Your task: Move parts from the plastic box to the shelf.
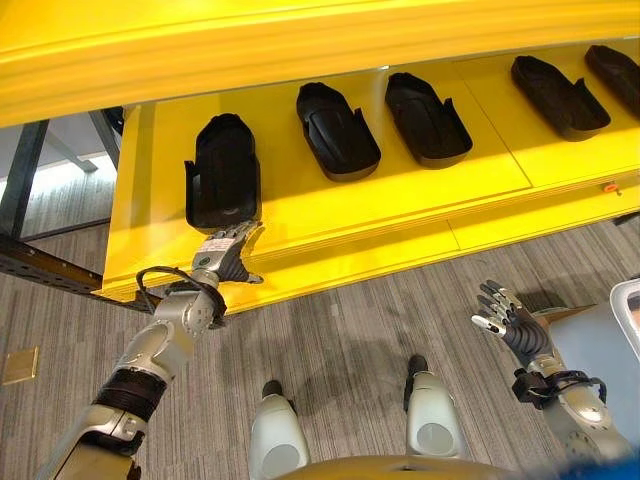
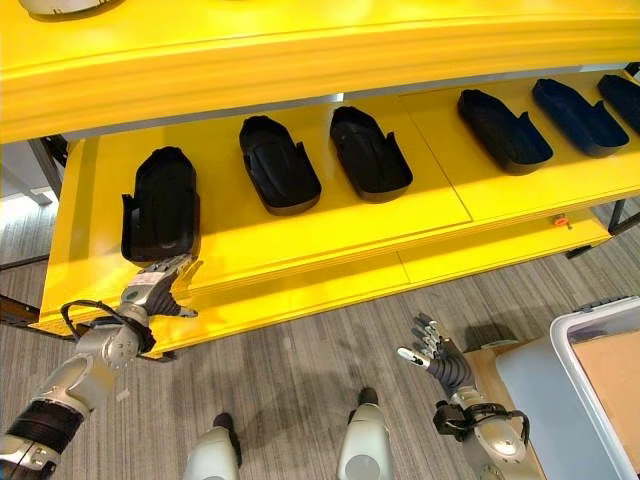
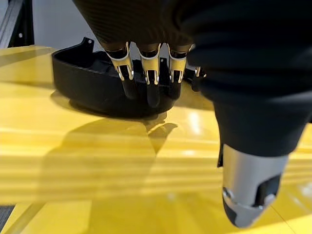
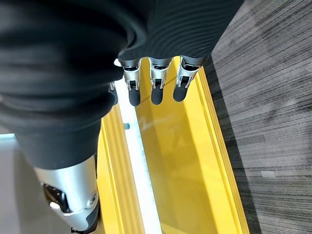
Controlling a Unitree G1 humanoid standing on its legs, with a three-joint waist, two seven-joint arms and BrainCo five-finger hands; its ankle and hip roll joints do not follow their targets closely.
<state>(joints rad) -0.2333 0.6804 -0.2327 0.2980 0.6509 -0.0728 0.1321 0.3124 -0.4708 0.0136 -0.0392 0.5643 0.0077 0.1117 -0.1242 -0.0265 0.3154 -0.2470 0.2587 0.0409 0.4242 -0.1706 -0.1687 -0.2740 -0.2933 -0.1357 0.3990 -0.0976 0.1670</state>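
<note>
Black part (image 1: 222, 172) lies lengthwise front-to-back on shelf (image 1: 420, 200); left robot hand (image 1: 228, 255) and right robot hand (image 1: 505, 318) empty, fingers straight.

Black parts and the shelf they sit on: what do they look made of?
Black parts: likely moulded plastic, matte, with thin raised walls and ribs. Shelf: probably painted metal, glossy yellow, reflecting light, with panel seams. The left hand is open by the nearest part.
</note>
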